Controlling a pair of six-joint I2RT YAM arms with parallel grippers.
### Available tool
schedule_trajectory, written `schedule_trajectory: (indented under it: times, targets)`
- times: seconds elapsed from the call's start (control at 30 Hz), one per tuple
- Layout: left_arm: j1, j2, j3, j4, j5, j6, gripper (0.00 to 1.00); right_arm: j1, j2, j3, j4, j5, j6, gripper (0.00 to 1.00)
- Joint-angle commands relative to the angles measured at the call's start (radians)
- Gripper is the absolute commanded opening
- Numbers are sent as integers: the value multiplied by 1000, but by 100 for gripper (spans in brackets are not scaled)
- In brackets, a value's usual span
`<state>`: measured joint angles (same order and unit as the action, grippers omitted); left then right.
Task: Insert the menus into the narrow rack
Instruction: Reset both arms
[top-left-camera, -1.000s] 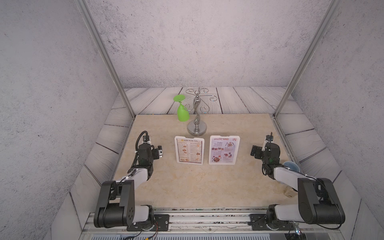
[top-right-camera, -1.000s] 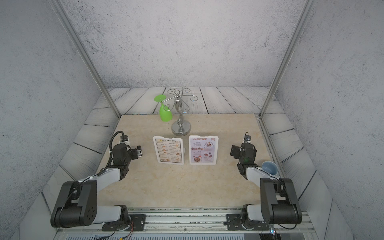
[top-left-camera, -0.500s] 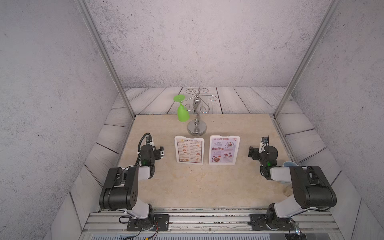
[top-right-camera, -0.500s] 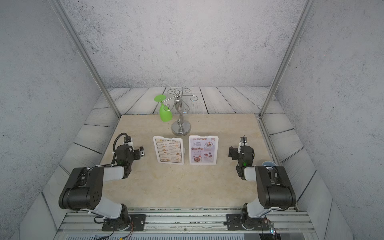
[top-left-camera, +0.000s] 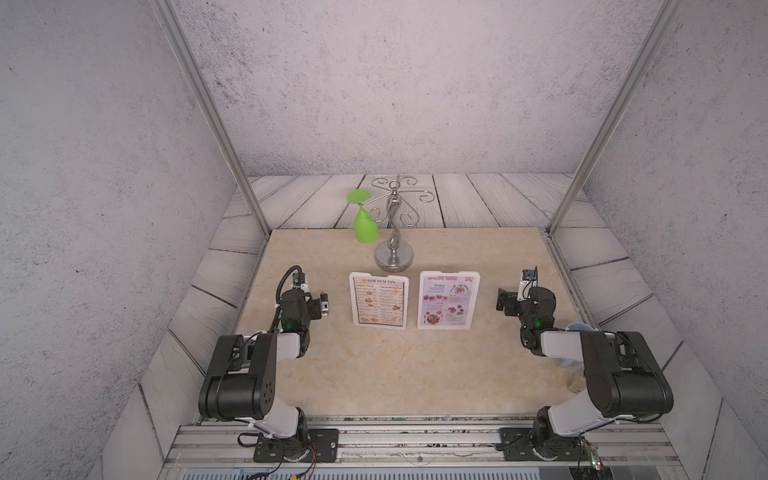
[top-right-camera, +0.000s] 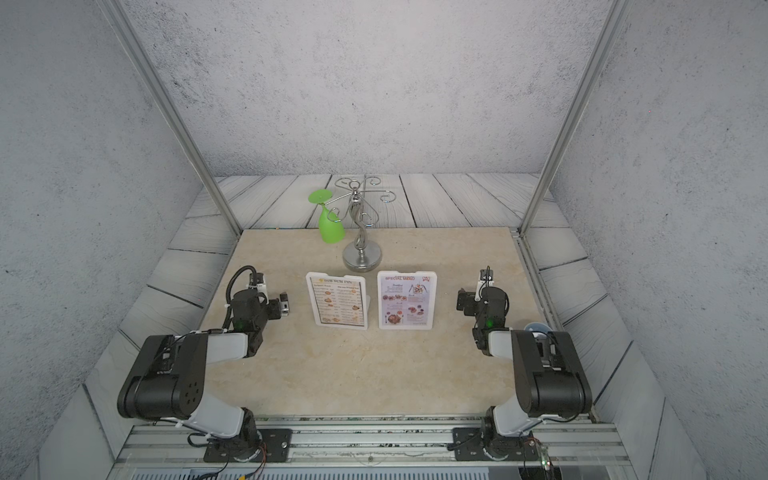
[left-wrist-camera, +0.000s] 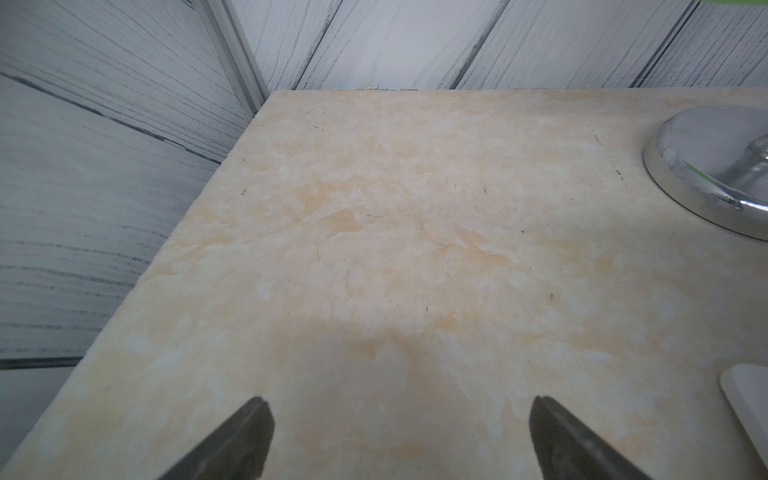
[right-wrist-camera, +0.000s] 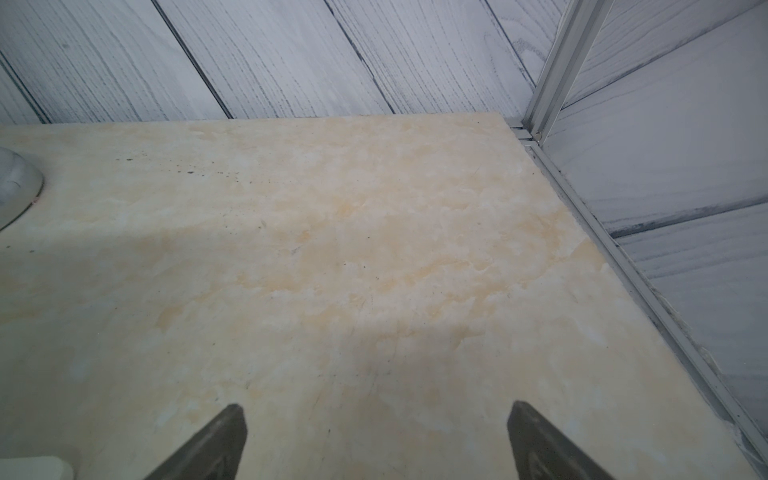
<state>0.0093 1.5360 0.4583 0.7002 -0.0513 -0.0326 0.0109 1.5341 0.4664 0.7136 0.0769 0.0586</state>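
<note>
The left gripper (left-wrist-camera: 397, 411) is spread wide and holds nothing; its two dark fingertips (left-wrist-camera: 249, 428) hang over bare surface (top-left-camera: 395, 374). The right gripper (right-wrist-camera: 376, 415) is spread just as wide, also empty and touching nothing. Seen from the top views, there are two menus side by side near the middle of the surface, apart from each other: the DIM SUM INN menu (top-left-camera: 378, 301) and, at its 3 o'clock, the SPECIAL MENU sheet (top-left-camera: 448, 300). They stand propped. The left gripper is at 9 o'clock of the pair and the right gripper at 3 o'clock, both well apart from them. One metal hook stand (top-left-camera: 393, 257) is at their 12 o'clock, with one green glass (top-left-camera: 365, 226) hanging upside down from it. One pale blue vessel (top-left-camera: 579, 328) shows partly behind the right arm.
</note>
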Motion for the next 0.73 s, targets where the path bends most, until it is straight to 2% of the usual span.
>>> schedule_trajectory:
  times: [0.0, 0.7]
  targets:
    - [4, -13, 14, 29, 9, 11, 100, -3, -2, -2, -5, -14, -7, 99]
    - [4, -13, 14, 29, 8, 11, 100, 3, -1, 1, -9, -12, -13, 99]
